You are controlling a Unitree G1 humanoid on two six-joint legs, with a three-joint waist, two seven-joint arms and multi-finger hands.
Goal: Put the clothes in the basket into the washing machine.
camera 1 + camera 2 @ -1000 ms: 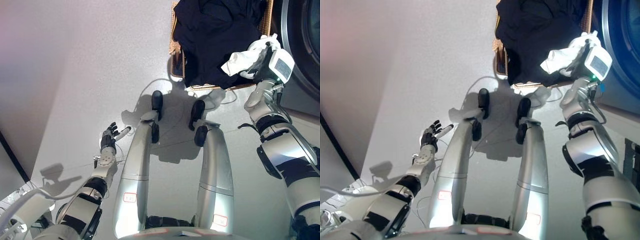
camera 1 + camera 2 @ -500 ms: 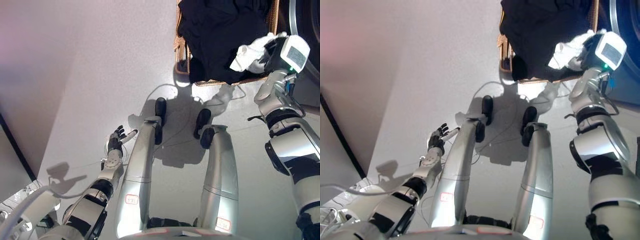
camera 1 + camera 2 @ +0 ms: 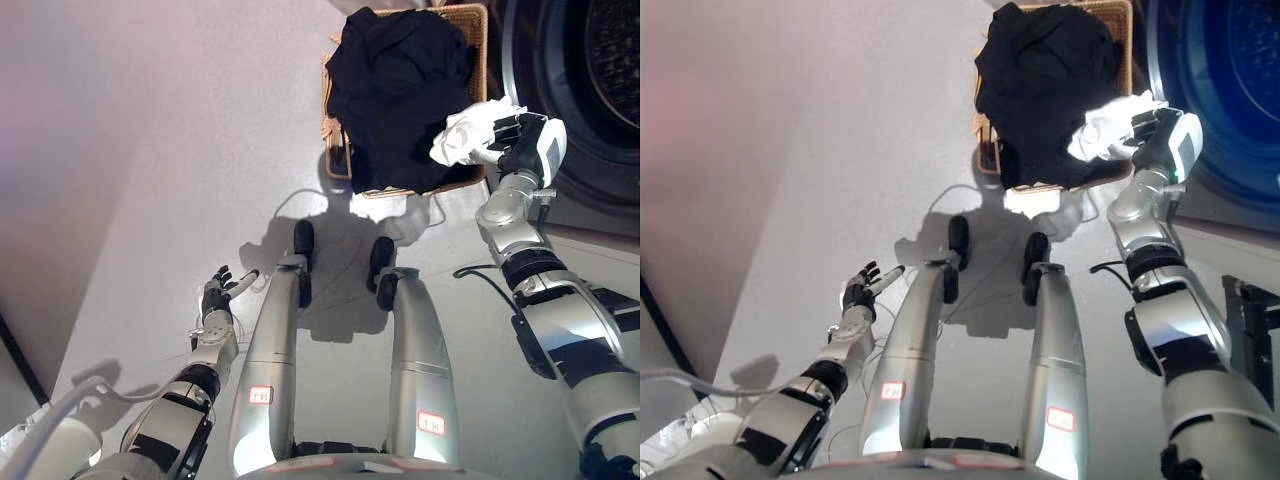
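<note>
Upper right of frame: the right hand (image 3: pixel 515 140) clutches a white garment (image 3: pixel 468 135), fingers curled into it, over the wicker basket (image 3: pixel 474 18) heaped with dark clothes (image 3: pixel 400 85), washing machine (image 3: pixel 590 90) alongside. Lower left, the left hand (image 3: pixel 215 298) hangs with fingers relaxed.

White cloth (image 3: pixel 468 135) in right hand (image 3: pixel 515 145)

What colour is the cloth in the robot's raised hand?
White cloth, clearest in the left eye view.

floor (image 3: pixel 180 150): pale, plain | basket (image 3: pixel 478 20): wicker, stands on it at 1 o'clock | washer (image 3: pixel 590 90): at 2 o'clock, beside basket
</note>
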